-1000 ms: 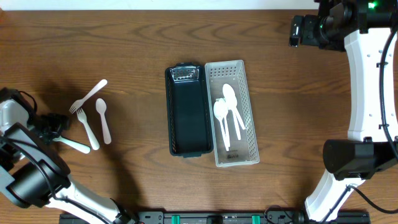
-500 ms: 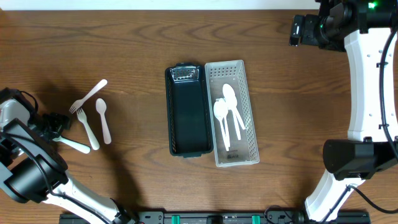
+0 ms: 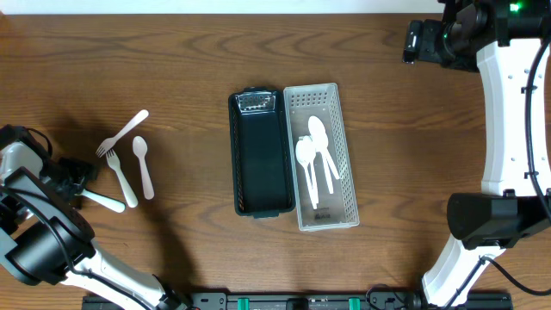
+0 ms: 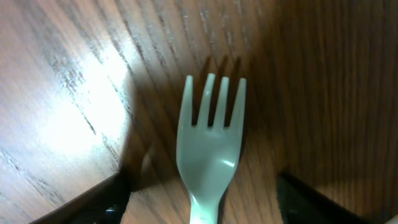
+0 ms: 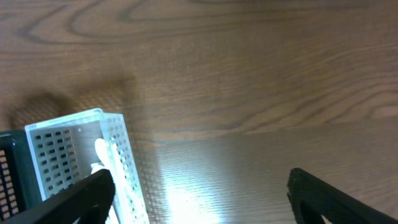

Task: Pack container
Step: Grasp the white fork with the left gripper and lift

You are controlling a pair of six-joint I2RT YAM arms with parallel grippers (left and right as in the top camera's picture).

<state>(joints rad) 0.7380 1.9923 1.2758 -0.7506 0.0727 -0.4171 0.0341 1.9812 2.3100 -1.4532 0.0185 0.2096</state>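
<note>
A white perforated basket point(image 3: 340, 120) at the table's centre holds several white spoons point(image 3: 313, 153). It also shows in the right wrist view point(image 5: 78, 146). A black tray point(image 3: 258, 164) lies empty beside it on the left. At the far left lie white utensils: a fork point(image 3: 121, 133), a spoon point(image 3: 143, 165), a longer piece point(image 3: 121, 179) and another fork point(image 3: 103, 201). My left gripper point(image 3: 79, 178) is open, with its jaws point(image 4: 202, 202) on either side of that fork point(image 4: 210, 149), which lies on the wood. My right gripper point(image 3: 414, 41) is open and empty, high at the back right point(image 5: 199, 193).
The wooden table point(image 3: 172, 60) bears nothing else. The right arm's white links point(image 3: 508, 103) run along the right edge. The robot base rail point(image 3: 284, 301) sits at the front edge.
My left gripper has shifted very slightly downward by the fork. Nothing else has moved.
</note>
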